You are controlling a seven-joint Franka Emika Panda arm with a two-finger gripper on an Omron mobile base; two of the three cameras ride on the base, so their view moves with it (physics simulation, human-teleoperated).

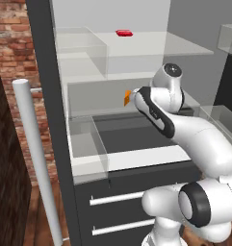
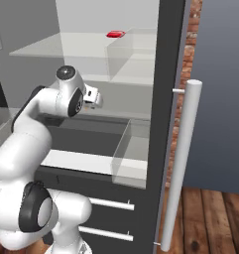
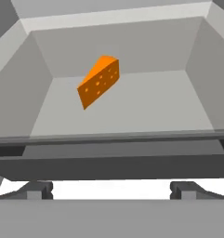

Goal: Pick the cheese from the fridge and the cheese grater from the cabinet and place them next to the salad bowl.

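The task is only at its beginning. The fridge (image 1: pixel 64 144) stands open and the arm reaches into it at the middle shelf. The cheese (image 3: pixel 99 81), an orange wedge with small holes, lies on the pale floor of that shelf compartment, a bit left of the centre in the hand view and toward the back wall. In the left base view a small orange corner of it shows just beside the wrist of the arm.

The gripper (image 3: pixel 111 189) is wide open and holds nothing. Its two dark fingertips (image 3: pixel 36 189) are at the bottom of the hand view, in front of the shelf edge, and the cheese is beyond them, not between them. So the cheese is not yet picked.

A flat red item (image 1: pixel 123 33) lies on the upper glass shelf; it is not part of the task.

What is left, in my judgement, is nearly everything: move forward over the shelf edge, close on the cheese, take it out and put it next to the salad bowl, then fetch the grater from the cabinet and put it there too. The approach to the cheese looks well aimed but a little to the right of it
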